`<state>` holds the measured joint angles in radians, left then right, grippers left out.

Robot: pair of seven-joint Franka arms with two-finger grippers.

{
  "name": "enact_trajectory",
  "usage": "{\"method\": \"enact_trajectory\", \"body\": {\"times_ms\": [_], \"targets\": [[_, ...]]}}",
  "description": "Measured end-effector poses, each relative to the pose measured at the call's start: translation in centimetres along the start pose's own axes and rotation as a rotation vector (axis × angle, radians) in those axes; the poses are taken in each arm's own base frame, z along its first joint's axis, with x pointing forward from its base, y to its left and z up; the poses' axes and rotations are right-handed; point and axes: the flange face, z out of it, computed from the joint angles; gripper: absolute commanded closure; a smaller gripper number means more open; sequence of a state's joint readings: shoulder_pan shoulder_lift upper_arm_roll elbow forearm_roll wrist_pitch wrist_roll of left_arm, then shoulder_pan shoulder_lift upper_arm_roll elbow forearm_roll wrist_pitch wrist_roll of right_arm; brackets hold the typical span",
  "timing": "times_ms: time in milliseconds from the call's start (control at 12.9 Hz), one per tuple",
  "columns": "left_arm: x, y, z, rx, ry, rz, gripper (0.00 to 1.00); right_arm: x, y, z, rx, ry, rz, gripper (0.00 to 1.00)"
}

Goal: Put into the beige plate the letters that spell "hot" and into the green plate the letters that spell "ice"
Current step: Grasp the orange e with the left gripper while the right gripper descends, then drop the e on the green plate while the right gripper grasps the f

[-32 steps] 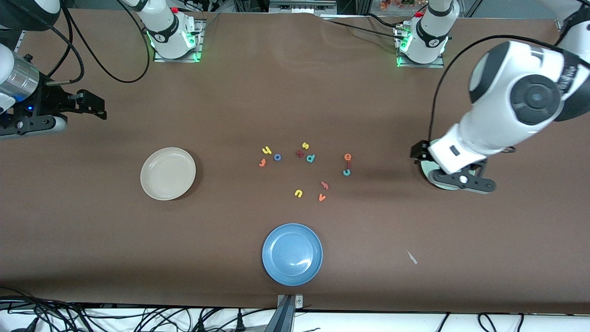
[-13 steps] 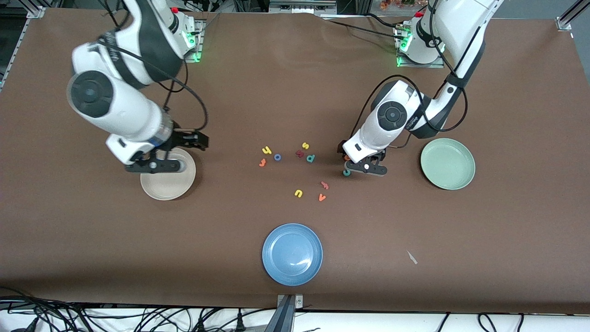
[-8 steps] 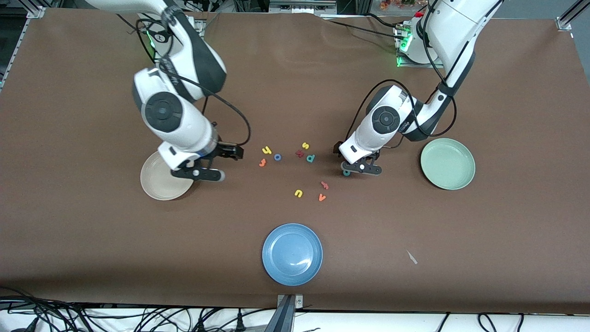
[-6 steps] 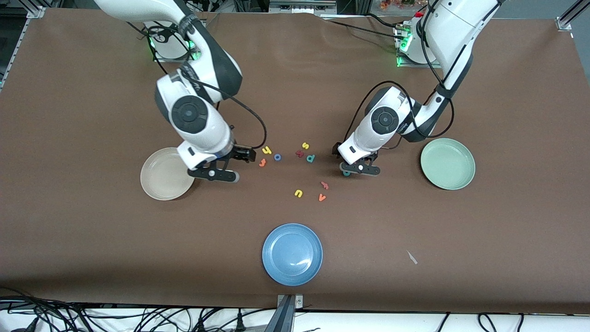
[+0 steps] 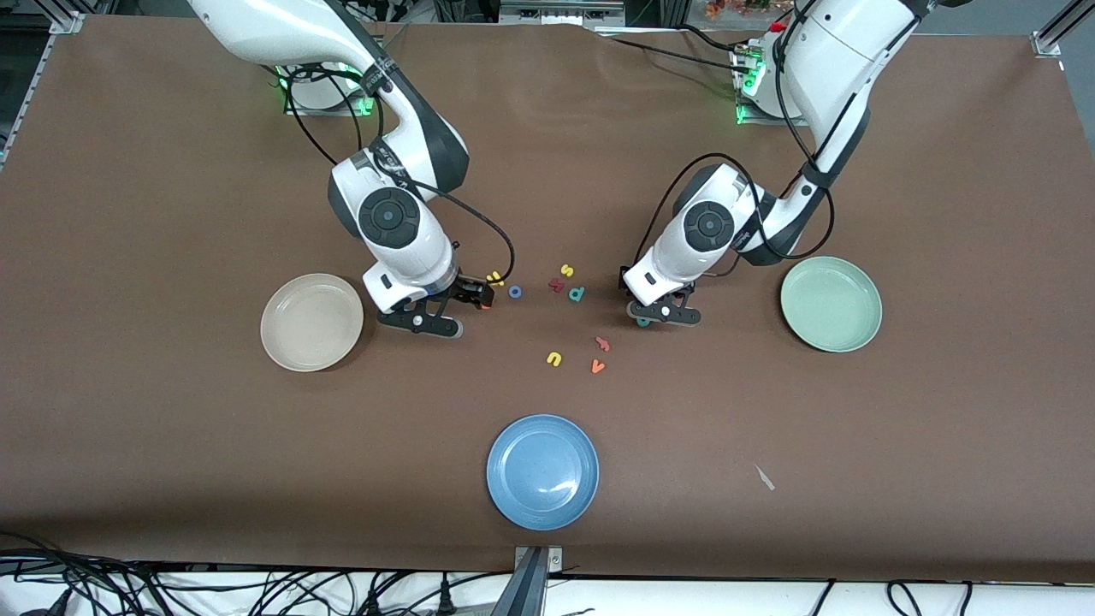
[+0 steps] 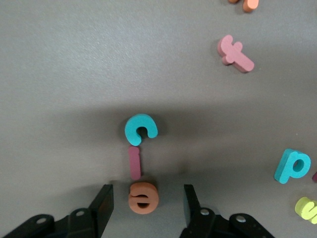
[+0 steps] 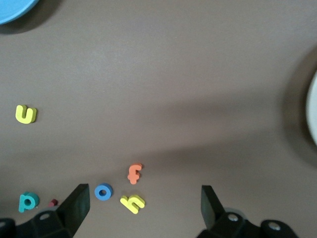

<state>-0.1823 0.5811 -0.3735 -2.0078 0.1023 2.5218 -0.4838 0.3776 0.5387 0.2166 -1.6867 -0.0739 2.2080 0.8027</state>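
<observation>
Beige plate [image 5: 311,322] and green plate [image 5: 831,304] hold nothing; left gripper [image 6: 146,207] and right gripper [image 7: 143,206] open.

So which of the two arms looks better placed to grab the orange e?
The left. Its gripper is already low over the table with the orange e between its fingers, beside the green plate. The right gripper is over the h, o and t letters instead.
</observation>
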Motion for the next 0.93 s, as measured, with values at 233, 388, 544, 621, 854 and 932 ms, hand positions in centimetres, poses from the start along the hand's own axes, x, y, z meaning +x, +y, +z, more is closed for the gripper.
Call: {"method": "enact_trajectory", "body": {"times_ms": [233,388,544,621,854,932], "targets": [[-0.3,0.4,0.6,0.003,-0.009,0.004,0.52,-1.5,-0.1,3.1,0.023,0.013,-0.004,0.01],[-0.3,0.4,0.7,0.005,-0.010,0.004,0.59,-2.4,-0.3,5.2,0.003,0.023,-0.020,0.01],[-0.3,0.3,0.7,0.008,-0.009,0.008,0.76,-3.0,-0.8,6.7,-0.009,0.033,-0.032,0.01],[-0.3,0.2,0.6,0.013,-0.006,0.012,0.89,-3.4,-1.2,7.3,-0.007,0.040,-0.031,0.01],[-0.2,0.2,0.5,0.014,-0.003,0.012,1.00,-4.2,-2.2,8.4,-0.001,0.053,-0.038,0.02],[-0.2,0.2,0.5,0.014,-0.002,0.012,1.00,-4.3,-2.2,8.6,-0.002,0.057,-0.041,0.02]]}}
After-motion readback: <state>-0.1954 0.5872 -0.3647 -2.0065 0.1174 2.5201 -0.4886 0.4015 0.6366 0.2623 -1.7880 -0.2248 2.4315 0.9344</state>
